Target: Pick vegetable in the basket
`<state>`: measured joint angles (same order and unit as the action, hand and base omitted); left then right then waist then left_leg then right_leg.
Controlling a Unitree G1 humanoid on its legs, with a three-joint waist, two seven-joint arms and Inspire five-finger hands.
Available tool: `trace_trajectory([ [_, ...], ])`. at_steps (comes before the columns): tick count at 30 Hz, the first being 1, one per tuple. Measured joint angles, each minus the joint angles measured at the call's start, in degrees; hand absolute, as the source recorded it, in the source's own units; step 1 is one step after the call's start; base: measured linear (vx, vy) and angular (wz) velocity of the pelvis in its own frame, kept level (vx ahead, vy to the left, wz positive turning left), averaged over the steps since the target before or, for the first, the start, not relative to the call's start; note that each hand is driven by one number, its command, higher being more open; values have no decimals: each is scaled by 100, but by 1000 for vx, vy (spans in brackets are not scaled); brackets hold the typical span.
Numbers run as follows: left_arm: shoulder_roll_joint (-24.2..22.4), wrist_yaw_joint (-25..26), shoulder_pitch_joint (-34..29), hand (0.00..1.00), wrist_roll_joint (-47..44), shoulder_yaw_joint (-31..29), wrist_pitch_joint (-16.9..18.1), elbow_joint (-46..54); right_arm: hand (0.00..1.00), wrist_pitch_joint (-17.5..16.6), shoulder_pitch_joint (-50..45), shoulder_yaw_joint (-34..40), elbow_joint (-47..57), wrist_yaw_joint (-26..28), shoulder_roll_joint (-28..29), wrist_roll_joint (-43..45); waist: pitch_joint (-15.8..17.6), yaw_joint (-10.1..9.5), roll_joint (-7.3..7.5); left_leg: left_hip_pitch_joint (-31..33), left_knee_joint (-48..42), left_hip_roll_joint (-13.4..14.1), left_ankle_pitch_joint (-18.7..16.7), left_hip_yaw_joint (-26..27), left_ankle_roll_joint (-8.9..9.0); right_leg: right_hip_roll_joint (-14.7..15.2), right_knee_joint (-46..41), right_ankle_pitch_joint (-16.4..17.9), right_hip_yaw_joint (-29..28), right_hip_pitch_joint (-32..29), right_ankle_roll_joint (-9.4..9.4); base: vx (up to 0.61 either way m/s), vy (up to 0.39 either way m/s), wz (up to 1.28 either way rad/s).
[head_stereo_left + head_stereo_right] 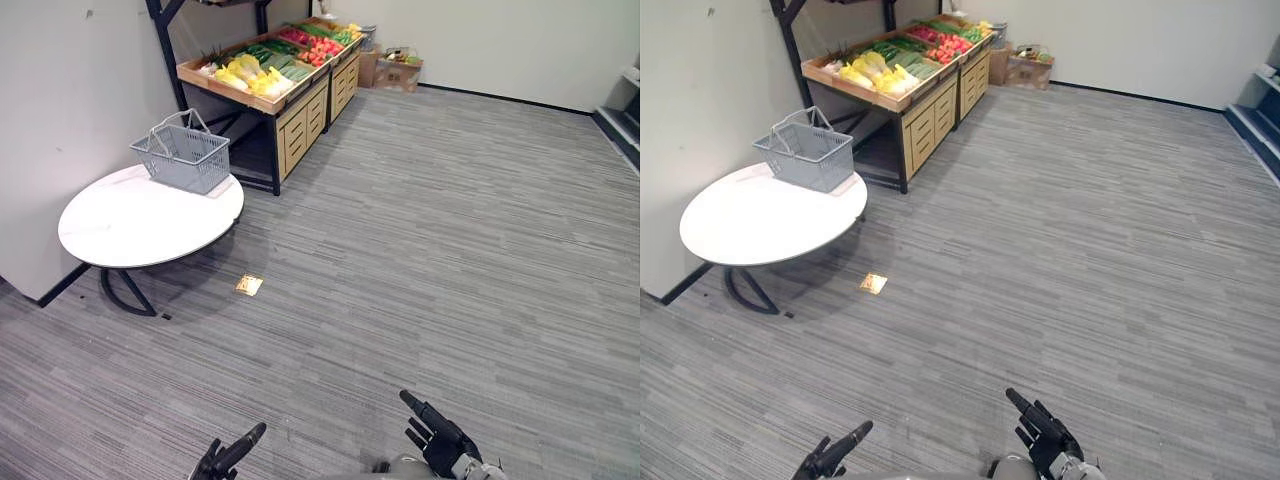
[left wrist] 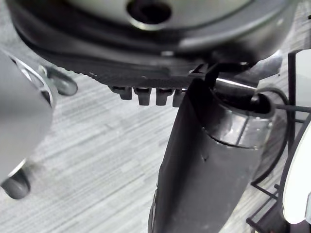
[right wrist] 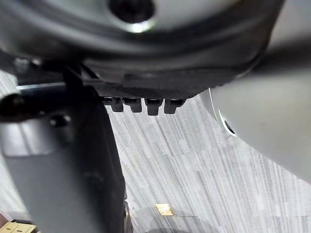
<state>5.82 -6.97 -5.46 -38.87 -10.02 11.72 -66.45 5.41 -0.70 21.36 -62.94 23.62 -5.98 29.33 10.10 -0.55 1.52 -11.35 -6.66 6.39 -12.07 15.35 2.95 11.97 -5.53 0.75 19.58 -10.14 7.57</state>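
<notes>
Left hand [image 1: 230, 452], right hand [image 1: 440, 438]: fingers straight, empty; basket [image 1: 183, 158] upright on table [image 1: 130, 235], long axis slanted crosswise; vegetables [image 1: 265, 68] beyond

- A grey mesh shopping basket [image 1: 182, 155] stands upright, handles raised, at the round white table's [image 1: 140, 225] far edge.
- Yellow, green and red vegetables [image 1: 268, 62] lie in rows on the wooden stand [image 1: 300, 118].

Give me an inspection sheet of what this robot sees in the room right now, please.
Surface: round white table, carrying the basket.
Job's things: grey basket at the table's far edge, looks empty; vegetables on the wooden produce stand beyond.
Clutter: cardboard boxes in the far corner; brass floor plate near the table.
Hands: left hand and right hand low, open, holding nothing.
Cables: nothing seen.
Surroundings: grey carpet, white walls.
</notes>
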Motion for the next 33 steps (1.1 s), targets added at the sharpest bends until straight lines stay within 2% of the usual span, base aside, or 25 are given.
trace_trajectory([
  [2,-7,2,-114,100,10,-60,-4,-14,100,-46,-38,-6,33,-21,36,-9,33,11,59,-318,-291,102,-424,-57,286,4,-2,-270,-250,58,-100,401,-290,20],
  [3,-158,25,-121,100,19,-182,-48,-18,100,-71,-52,-8,103,7,-32,-8,49,32,-84,-514,-395,363,-643,-86,408,-162,-615,-463,-310,-11,-178,585,-352,22],
  [4,-269,21,-172,100,25,-226,-89,3,100,-68,-60,-8,127,-3,-101,-13,-29,22,-260,-658,-419,580,-715,-94,321,-338,-1236,-310,-380,-194,-398,611,-341,14],
  [5,-324,14,-194,100,26,-246,-119,5,100,-69,-41,-5,134,-15,-110,-16,-55,-10,-329,-648,-600,669,-674,-80,277,-402,-1460,-110,-399,-263,-531,742,-419,-12],
  [6,-385,-4,-201,100,39,-373,-115,93,100,-67,-17,7,118,-65,-94,-25,-81,-47,-400,-333,-1372,915,-541,-62,114,-559,-1584,155,-379,-247,-611,628,-345,-25],
  [7,-385,-91,-199,100,58,-500,-131,161,100,-67,-21,9,61,-73,-130,-18,-90,-36,-430,38,-2255,1190,-198,-47,62,-681,-1496,306,-336,-84,-682,622,-330,-23],
  [8,-377,-114,-187,100,95,-499,-130,189,100,-53,-21,9,2,-80,-133,-18,-85,-34,-452,208,-2706,1349,69,-50,109,-761,-1418,383,-304,51,-708,610,-280,-3],
  [9,-377,-138,-171,100,139,-500,-124,213,100,-32,-27,2,-68,-124,-136,-25,-42,-19,-521,428,-3349,1622,585,-75,174,-920,-1197,476,-269,366,-772,582,-233,11],
  [10,-310,-173,-97,100,141,-563,-99,235,100,25,-38,-9,-243,-188,-177,-70,44,-16,-511,901,-4479,1912,522,-137,273,-1072,-783,562,-252,958,-875,561,-208,17],
  [11,-314,-176,-59,100,139,-662,-102,241,100,32,-38,-8,-343,-188,-200,-136,48,-20,-503,1093,-4822,1930,320,-113,279,-1085,-614,576,-241,1190,-902,532,-150,9],
  [12,-324,-173,-43,100,136,-737,-100,264,100,36,-87,-16,-489,-181,-219,-278,43,-42,-458,1362,-5050,1884,27,146,291,-1069,-318,538,-228,1629,-871,509,-114,-6],
  [14,-312,-129,-23,100,137,-726,-98,339,100,17,-115,-9,-534,-169,-178,-463,78,-57,-347,1774,-4499,1564,-253,624,270,-923,-66,537,-247,2021,-863,547,-63,-15],
  [15,-311,-101,22,100,136,-711,-99,335,100,16,-96,-5,-534,-168,-163,-475,127,-62,-267,1978,-3947,1300,-288,783,259,-801,-19,549,-246,2127,-844,476,39,-14],
  [16,-312,-66,60,100,136,-658,-106,327,100,4,-91,6,-535,-170,-127,-474,197,-62,-147,2200,-2908,863,-202,916,214,-616,-1,585,-237,2279,-784,468,107,-14],
  [17,-318,-26,53,100,131,-617,-151,301,100,-25,-139,7,-531,-170,-97,-460,228,-64,-90,2314,-1525,444,278,926,138,-522,-1,627,-213,2440,-672,475,136,-12],
  [18,-317,-22,6,100,122,-561,-181,252,100,-54,-204,2,-526,-170,-106,-449,197,-69,-136,2319,-825,300,754,891,72,-553,-2,660,-213,2484,-586,607,234,-26],
  [19,-390,19,-120,100,107,-439,-159,233,100,-87,-333,-32,-471,-169,-190,-441,88,-153,-363,2412,-157,294,2064,608,-398,-745,-14,849,-288,2630,-322,515,197,-14],
  [20,-153,78,-46,100,42,-421,-171,171,100,-133,-344,-227,-534,-224,-54,-424,86,-157,-60,2488,-392,148,2004,527,-652,-628,129,1024,-316,2745,-263,542,150,0],
  [21,-103,116,-16,100,35,-408,-143,173,100,-143,-320,-377,-525,-212,-36,-424,81,-119,25,2567,-473,110,1933,465,-636,-692,220,1001,-390,2733,-328,339,6,32],
  [22,-64,157,67,100,7,-382,-59,161,100,-162,-258,-526,-544,-163,-6,-444,111,-122,106,2637,-618,84,1788,446,-635,-805,395,788,-450,2752,-429,351,-8,26],
  [23,-54,159,104,100,-15,-371,-59,80,100,-198,-249,-603,-546,-162,-15,-456,96,-146,137,2568,-701,60,1681,525,-640,-758,436,569,-387,2894,-298,272,30,19],
  [26,-54,182,64,100,-60,-311,-101,-73,100,-261,-284,-644,-541,-161,-28,-455,83,-147,64,2101,-381,-79,1572,695,-626,-587,237,377,-439,3029,-234,207,136,-3],
  [30,-75,211,-72,100,38,-144,-209,-124,100,-359,-385,-659,-511,-116,-129,-452,-153,-109,-38,1529,346,-478,1485,794,-629,-179,-1282,413,-447,2506,-183,202,186,5],
  [32,-31,245,-119,100,62,-134,-214,-119,100,-366,-375,-635,-458,-83,-114,-462,-235,-92,102,1271,572,-723,1422,781,-680,244,-2476,438,-452,2094,284,219,148,17],
  [33,33,284,-133,100,62,-108,-218,-112,100,-364,-341,-629,-435,-82,-86,-504,-229,-91,205,1075,688,-907,1371,764,-735,535,-3172,245,-515,1857,668,164,78,13],
])
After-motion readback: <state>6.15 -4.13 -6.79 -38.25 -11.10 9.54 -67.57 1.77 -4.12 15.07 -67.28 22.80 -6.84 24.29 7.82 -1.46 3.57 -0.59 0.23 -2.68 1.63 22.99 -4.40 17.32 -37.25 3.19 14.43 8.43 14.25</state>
